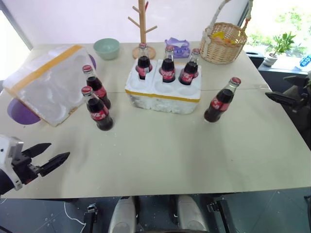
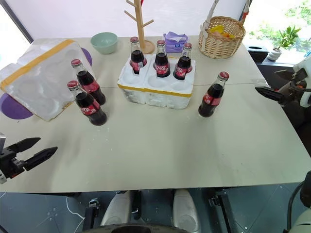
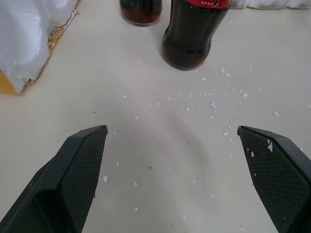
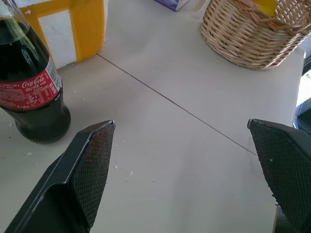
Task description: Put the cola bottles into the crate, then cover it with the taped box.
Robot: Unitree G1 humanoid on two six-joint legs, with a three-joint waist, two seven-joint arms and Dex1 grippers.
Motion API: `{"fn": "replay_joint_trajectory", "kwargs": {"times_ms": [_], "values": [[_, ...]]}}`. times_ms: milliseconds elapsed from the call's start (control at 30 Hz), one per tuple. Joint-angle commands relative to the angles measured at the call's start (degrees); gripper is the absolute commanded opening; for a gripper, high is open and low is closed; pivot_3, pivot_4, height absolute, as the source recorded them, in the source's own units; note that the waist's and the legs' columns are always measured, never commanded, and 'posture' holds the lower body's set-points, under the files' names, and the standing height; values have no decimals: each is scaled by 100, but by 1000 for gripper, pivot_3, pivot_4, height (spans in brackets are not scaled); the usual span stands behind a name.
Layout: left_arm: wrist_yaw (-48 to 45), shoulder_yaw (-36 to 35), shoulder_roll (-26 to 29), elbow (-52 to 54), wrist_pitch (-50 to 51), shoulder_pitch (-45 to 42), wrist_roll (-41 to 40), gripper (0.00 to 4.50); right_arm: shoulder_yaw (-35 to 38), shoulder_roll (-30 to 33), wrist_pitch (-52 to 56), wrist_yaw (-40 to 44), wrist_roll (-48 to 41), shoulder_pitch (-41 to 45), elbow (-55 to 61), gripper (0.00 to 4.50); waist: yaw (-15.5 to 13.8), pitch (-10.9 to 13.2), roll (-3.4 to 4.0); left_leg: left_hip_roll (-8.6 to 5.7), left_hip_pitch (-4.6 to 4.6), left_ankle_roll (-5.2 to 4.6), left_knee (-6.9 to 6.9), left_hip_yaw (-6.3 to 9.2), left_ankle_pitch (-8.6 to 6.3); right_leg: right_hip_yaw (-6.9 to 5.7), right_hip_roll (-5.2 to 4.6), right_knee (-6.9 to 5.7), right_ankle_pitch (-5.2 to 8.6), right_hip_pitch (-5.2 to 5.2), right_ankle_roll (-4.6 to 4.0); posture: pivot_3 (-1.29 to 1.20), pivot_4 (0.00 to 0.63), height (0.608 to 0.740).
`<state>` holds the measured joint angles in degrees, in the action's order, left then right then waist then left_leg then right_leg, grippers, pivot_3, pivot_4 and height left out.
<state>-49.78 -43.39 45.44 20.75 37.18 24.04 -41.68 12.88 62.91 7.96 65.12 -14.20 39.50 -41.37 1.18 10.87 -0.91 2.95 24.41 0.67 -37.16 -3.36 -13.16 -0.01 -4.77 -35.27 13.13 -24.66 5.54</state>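
Pale bench (image 1: pixel 160 155) under bright windows, dusted with white foam crumbs. Left claw (image 1: pixel 51 156) low over the near left corner, fingers spread wide, nothing between them. Right claw (image 2: pixel 274 85) off the right edge, likewise fully spread and empty.

Just ahead of the left claw, two bottles: near one (image 1: pixel 97 108) and, touching or almost touching behind it, a second (image 1: pixel 96 86), both upright on the bench. Beyond the left claw and further out to its left, the box (image 1: pixel 46 82), tipped on its side, hollow facing the bottles, yellow tape across the top, resting on a purple mat (image 1: pixel 19 110).

Left of the right claw, a single bottle (image 2: pixel 213 94) upright on the bench, well short of the fingers. Past that bottle, further left, the crate (image 2: pixel 156 86) with a yellow band round its side. Three bottles upright in its far row of wells: left (image 1: pixel 143 61), middle (image 1: pixel 168 64), right (image 1: pixel 190 66). Near row of wells unfilled.

Ahead of the right claw and to its left, a wicker basket (image 2: pixel 223 38) at the far edge. Behind the crate, a purple packet (image 1: pixel 177 47), a wooden peg stand (image 1: pixel 142 26) and a green bowl (image 1: pixel 106 48).
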Motion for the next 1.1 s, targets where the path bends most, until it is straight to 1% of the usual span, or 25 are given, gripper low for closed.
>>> {"fn": "replay_joint_trajectory", "kwargs": {"times_ms": [33,100,233,400,500,633,700,867,967,1100], "values": [[80,37,-30,50,-78,-70,66,4476,158,61,-96,-37,-29,24,20,4500,1,0,0,0,0,0,0,0,0,0,0,0,0,0,0,0,150,740],[259,76,-10,-81,-15,-187,152,4476,194,50,-120,-130,-31,13,20,4500,-6,0,0,0,0,0,0,0,0,0,0,0,0,1,0,0,150,740],[260,76,0,-106,-15,-230,152,4476,232,36,-70,-216,-73,-35,23,4500,-2,0,0,0,0,0,-2,-1,0,1,1,-3,0,1,0,0,150,740],[138,277,66,-244,-62,-553,58,4476,311,-13,350,80,-347,-72,174,4500,-6,0,0,0,-2,0,-3,-2,1,1,1,-6,0,1,0,0,150,740],[121,465,140,-328,-150,-1017,88,4476,264,57,713,327,-488,73,470,4500,-17,-1,2,0,-2,0,-8,-1,1,1,1,-8,-1,4,1,0,150,740],[-160,779,409,-423,-18,-1690,-71,4476,304,442,1805,1210,-1093,63,1449,4500,-29,2,7,0,-2,0,-9,0,1,1,2,-13,-1,4,2,0,150,740],[-324,1049,552,-534,-18,-2026,-44,4476,376,597,2322,1464,-1439,55,2020,4500,-32,3,13,1,-2,0,-5,0,1,1,3,-16,-1,1,2,0,150,740],[-565,1758,682,-947,-117,-2838,157,4476,492,766,3224,1479,-2026,188,3010,4500,-19,2,14,2,-2,0,-4,0,1,1,4,-15,-1,1,2,0,150,740],[-668,2302,601,-1417,-399,-3378,520,4476,677,916,3937,1581,-2666,199,3881,4500,-36,3,16,1,-2,0,-6,0,1,1,4,-17,-1,0,2,0,150,740],[-722,2704,427,-2001,-721,-3875,841,4476,975,1032,4576,1508,-3376,117,4804,4500,-49,3,16,2,0,-1,-1,1,1,1,5,-20,-2,-3,3,0,150,740]]}}
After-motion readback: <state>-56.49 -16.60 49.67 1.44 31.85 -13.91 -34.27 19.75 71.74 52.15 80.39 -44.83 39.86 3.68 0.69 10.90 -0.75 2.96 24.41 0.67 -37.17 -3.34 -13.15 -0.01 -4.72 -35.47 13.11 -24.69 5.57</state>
